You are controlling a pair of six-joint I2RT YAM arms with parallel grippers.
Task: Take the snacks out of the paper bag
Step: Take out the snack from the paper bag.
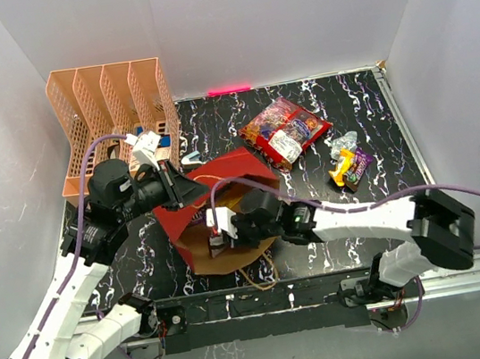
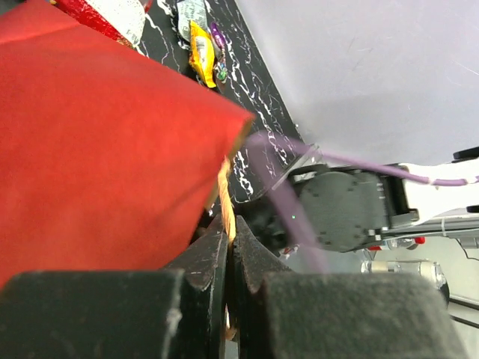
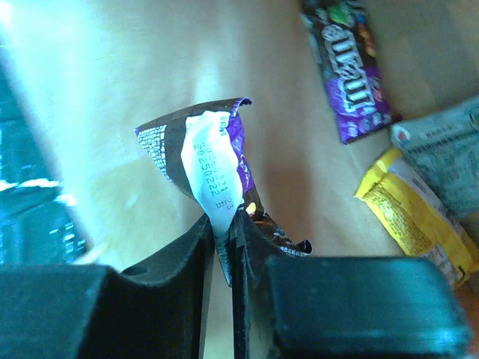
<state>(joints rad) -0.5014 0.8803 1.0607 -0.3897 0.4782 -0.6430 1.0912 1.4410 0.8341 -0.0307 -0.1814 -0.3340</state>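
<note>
The red paper bag (image 1: pixel 222 178) lies on its side, its brown mouth facing the near edge. My left gripper (image 2: pixel 229 232) is shut on its tan handle (image 2: pixel 224 196) and holds the mouth up. My right gripper (image 3: pixel 223 224) is inside the bag, shut on a purple packet (image 3: pixel 224 161) by its white seam. More packets lie inside on the kraft paper: a purple one (image 3: pixel 352 82), a yellow one (image 3: pixel 415 213) and a silver one (image 3: pixel 445 138). Outside, the large red candy bag (image 1: pixel 285 130) and small yellow, purple and silver packets (image 1: pixel 349 163) lie on the table.
A peach file rack (image 1: pixel 113 117) stands at the back left, close behind the left gripper. A pink stick (image 1: pixel 228 89) lies at the back wall. The second tan handle (image 1: pixel 258 271) lies loose near the front edge. White walls enclose the black marbled table (image 1: pixel 366 115).
</note>
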